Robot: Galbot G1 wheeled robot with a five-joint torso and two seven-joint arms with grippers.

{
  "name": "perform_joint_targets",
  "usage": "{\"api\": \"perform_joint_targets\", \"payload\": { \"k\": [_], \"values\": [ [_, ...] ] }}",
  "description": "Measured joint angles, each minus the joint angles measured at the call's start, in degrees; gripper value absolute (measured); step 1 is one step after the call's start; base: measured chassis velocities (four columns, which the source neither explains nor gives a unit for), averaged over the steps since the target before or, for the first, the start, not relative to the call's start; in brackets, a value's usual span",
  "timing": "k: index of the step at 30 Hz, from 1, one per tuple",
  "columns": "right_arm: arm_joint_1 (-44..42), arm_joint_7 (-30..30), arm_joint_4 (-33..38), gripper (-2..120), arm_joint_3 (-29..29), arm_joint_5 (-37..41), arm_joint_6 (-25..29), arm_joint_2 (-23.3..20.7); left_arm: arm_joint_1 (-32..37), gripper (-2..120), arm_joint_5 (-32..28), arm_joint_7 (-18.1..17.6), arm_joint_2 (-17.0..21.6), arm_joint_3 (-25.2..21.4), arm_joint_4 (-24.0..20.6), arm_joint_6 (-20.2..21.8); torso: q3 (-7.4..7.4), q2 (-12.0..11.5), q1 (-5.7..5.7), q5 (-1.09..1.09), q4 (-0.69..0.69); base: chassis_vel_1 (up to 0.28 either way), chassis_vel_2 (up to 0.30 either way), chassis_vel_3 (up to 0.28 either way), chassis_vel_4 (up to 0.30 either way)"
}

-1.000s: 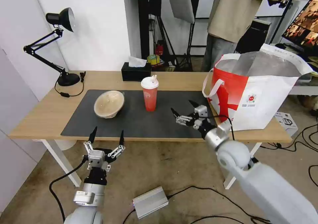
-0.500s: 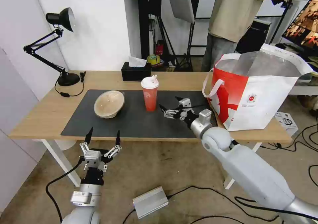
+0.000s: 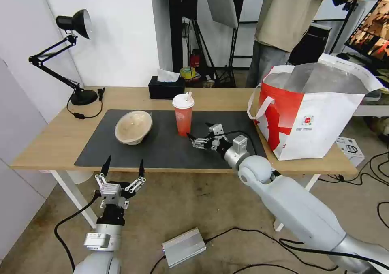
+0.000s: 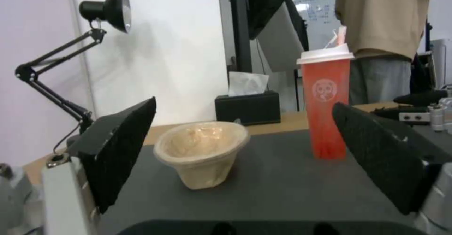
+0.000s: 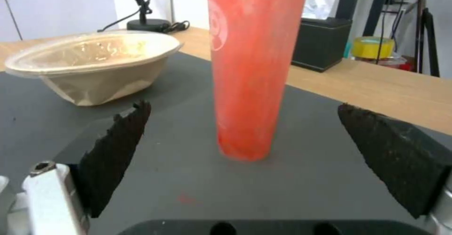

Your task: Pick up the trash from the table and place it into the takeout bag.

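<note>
Head view: the red drink cup [image 3: 183, 115] with white lid stands upright on the dark grey mat [image 3: 162, 144], near its middle. The right gripper [image 3: 198, 134] sits low over the mat just beside the cup, fingers spread wide, holding nothing. In the right wrist view the cup [image 5: 254, 62] stands between the fingertips but ahead of them, untouched. The beige lidded bowl [image 3: 133, 127] rests tilted on the mat, apart from the cup. The takeout bag [image 3: 320, 116] stands open at the right end of the table [image 3: 48, 138]. The left gripper [image 3: 122, 166] hangs in front of the table edge, wide open and empty.
</note>
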Motion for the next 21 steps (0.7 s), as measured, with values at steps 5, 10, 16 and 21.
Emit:
{"api": "perform_joint_targets", "payload": {
  "k": [5,10,16,21],
  "values": [
    [0.6,-0.2,-1.0,100,-0.3,-0.5,0.1,1.4,-0.1,100,-0.1,0.0,0.1,-0.1,0.5,-0.1,0.0,0.0,-0.01,0.0,0.0,0.0,0.0,0.0,0.0],
    [1.1,-0.7,-2.5,100,-0.5,-0.9,0.5,2.4,-0.3,100,-0.1,0.0,0.0,0.0,0.9,-0.1,0.0,0.0,-0.01,0.0,0.0,0.0,0.0,0.0,0.0],
    [2.2,-1.6,-5.4,100,-0.8,-1.1,1.6,4.0,-0.4,100,-0.1,0.1,0.0,0.1,1.7,-0.2,0.0,0.0,-0.01,0.01,0.0,0.0,0.0,0.0,0.0],
    [3.1,-2.0,-7.2,100,-1.0,-1.3,2.0,5.0,-0.5,100,-0.1,0.1,0.0,0.1,1.9,-0.2,0.0,0.0,-0.01,0.0,0.0,0.0,0.0,0.0,0.0]
  ]
}}
